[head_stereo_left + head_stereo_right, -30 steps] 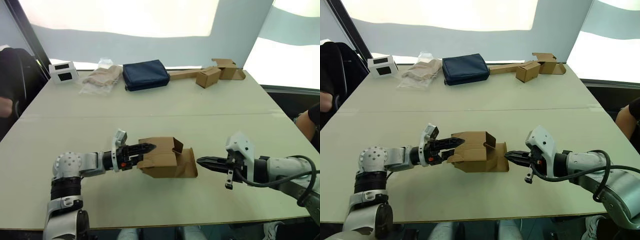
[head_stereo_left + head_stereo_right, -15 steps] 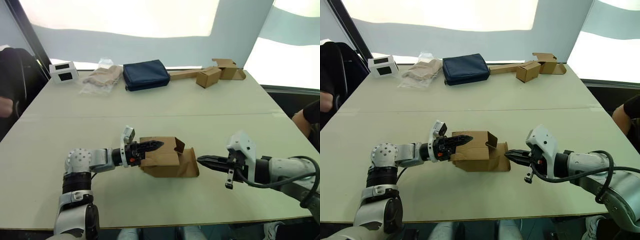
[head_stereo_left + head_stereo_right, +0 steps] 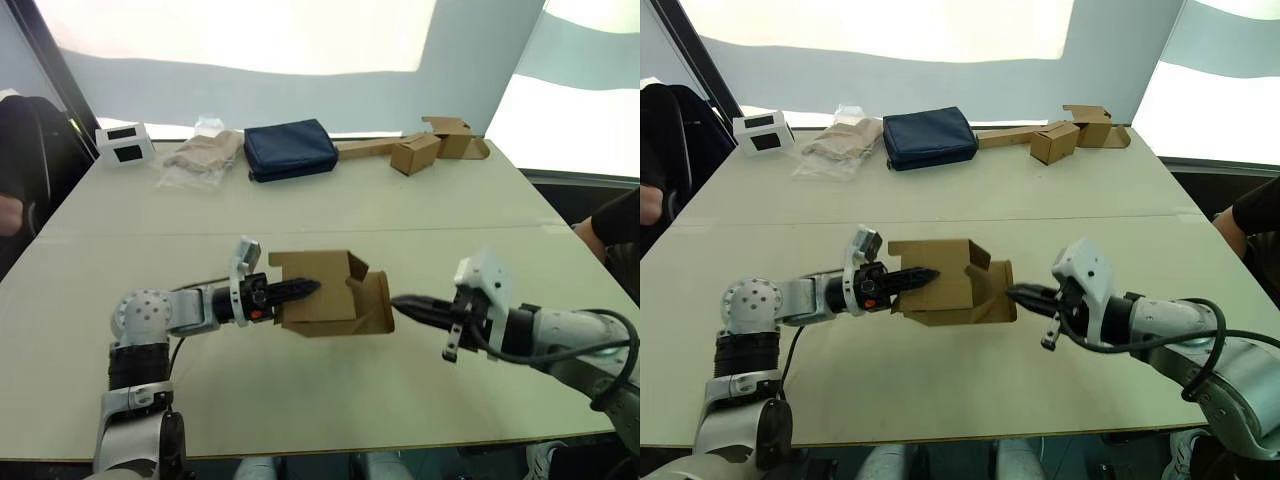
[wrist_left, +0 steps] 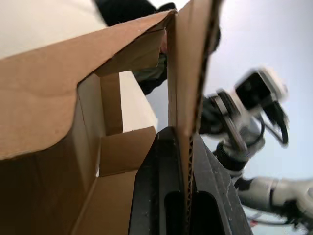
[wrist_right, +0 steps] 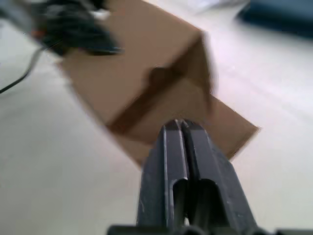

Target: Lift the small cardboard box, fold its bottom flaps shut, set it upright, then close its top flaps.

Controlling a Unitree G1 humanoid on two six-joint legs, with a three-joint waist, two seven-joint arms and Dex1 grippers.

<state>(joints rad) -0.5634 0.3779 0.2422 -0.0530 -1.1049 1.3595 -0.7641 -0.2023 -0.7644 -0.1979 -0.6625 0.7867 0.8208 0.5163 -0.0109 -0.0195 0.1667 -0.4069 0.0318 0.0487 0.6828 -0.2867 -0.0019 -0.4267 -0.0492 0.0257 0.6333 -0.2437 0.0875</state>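
Box height: the small cardboard box [image 3: 322, 293], which lay on the tabletop [image 3: 300, 400] a second before, was raised off it; its right end rose off the surface too.
Box tilt: its left end rose about as much as its right end, so it stayed about level from left to right.
Left claw [image 3: 300, 290]: it went up with the box, clamped on one wall, one finger inside and one outside.
Right claw [image 3: 398, 301]: fingers pressed together, it moved a little up and toward the box, and its tip sat just beside the open flaps [image 3: 372, 296] at the right end.
Person: an arm [image 3: 605, 222] at the right edge came further into view.
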